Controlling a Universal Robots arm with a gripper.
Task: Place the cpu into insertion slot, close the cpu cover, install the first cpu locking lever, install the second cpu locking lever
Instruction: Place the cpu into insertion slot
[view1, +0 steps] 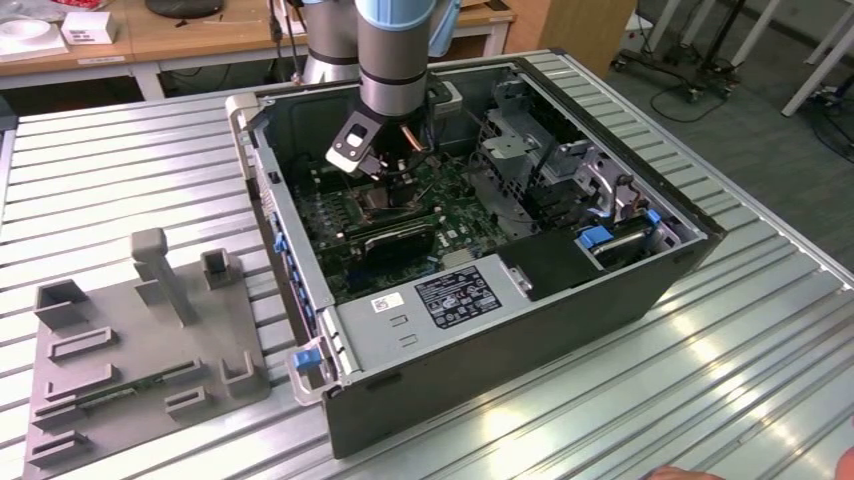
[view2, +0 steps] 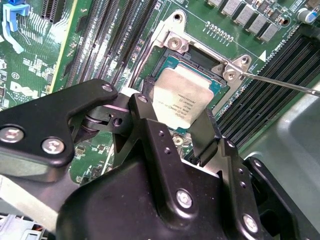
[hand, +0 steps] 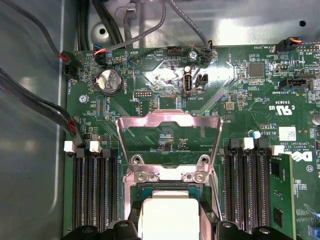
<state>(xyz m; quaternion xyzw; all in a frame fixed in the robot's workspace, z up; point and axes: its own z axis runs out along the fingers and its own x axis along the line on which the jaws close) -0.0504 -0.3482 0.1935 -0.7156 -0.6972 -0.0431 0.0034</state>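
Clamping the cpu (view2: 182, 95) by two opposite edges, the end effector (view2: 176, 122) hangs over the socket (view2: 200, 56).

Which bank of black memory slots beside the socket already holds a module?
The bank whose outermost slot, farthest from the silvery-tan square cpu, carries a green memory module; the other bank is empty.
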